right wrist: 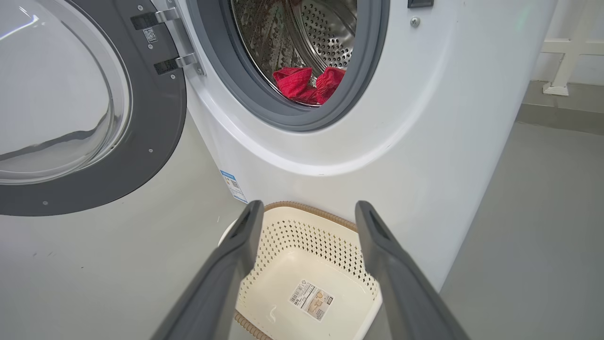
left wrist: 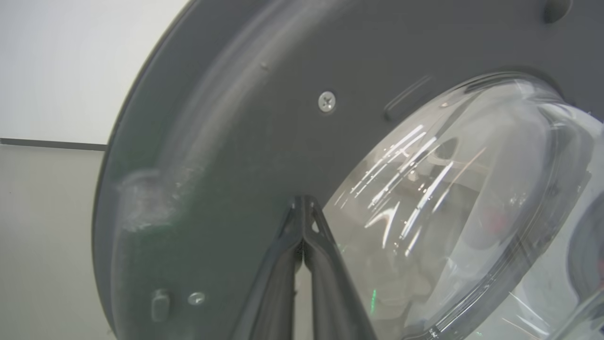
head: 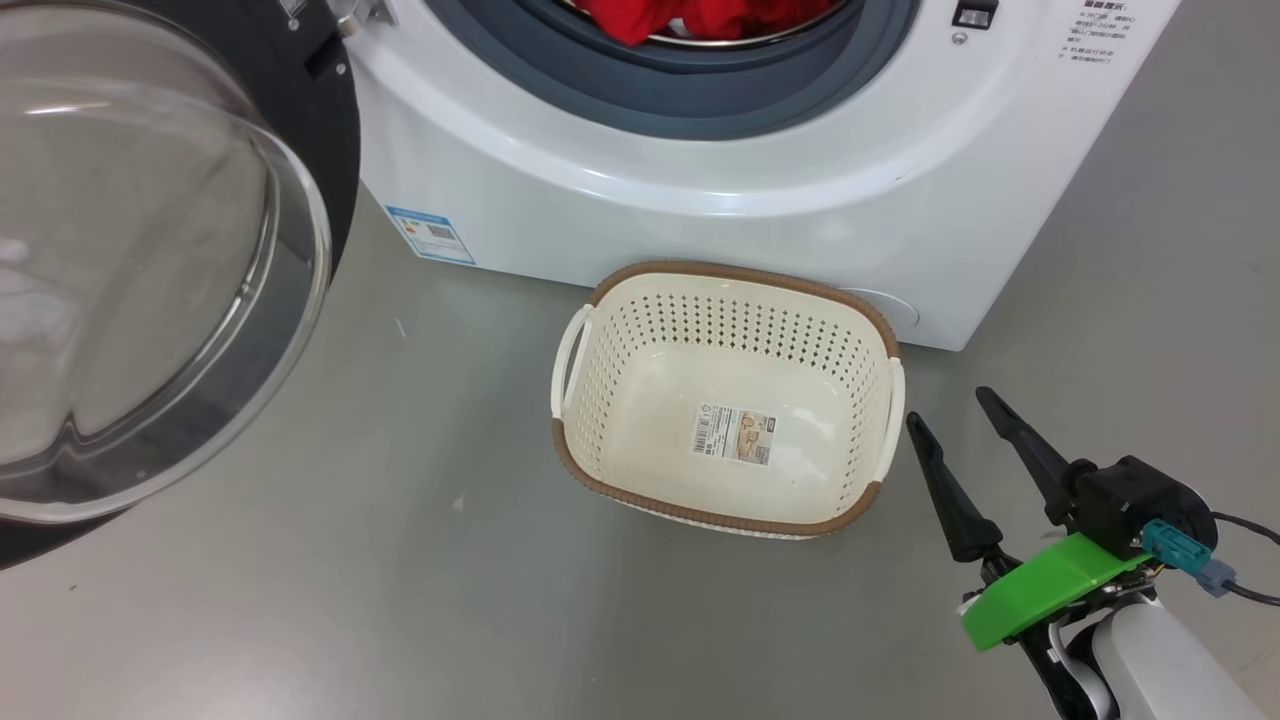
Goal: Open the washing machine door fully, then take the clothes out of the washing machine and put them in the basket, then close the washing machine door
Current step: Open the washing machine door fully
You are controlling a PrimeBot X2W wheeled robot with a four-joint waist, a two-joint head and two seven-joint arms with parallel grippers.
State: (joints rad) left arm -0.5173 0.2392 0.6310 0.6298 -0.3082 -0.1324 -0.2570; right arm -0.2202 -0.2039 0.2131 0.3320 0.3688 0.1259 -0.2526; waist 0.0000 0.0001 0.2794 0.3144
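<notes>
The washing machine door (head: 330,130) stands swung open to the left of the washing machine (head: 700,200), its glass bowl (head: 130,300) bulging outward. The clothes (head: 700,15) lie inside the drum (right wrist: 325,28), behind the grey ring (head: 700,95). The basket (head: 740,275) sits on the floor (head: 400,580), just in front of the machine, a paper sticker (head: 735,435) on its bottom. Left gripper (left wrist: 304,200): fingers pressed together, gripping nothing, tips at the door's dark inner rim beside the glass; contact cannot be confirmed. Right gripper (head: 947,407): fingers spread apart, empty, just right of the basket
</notes>
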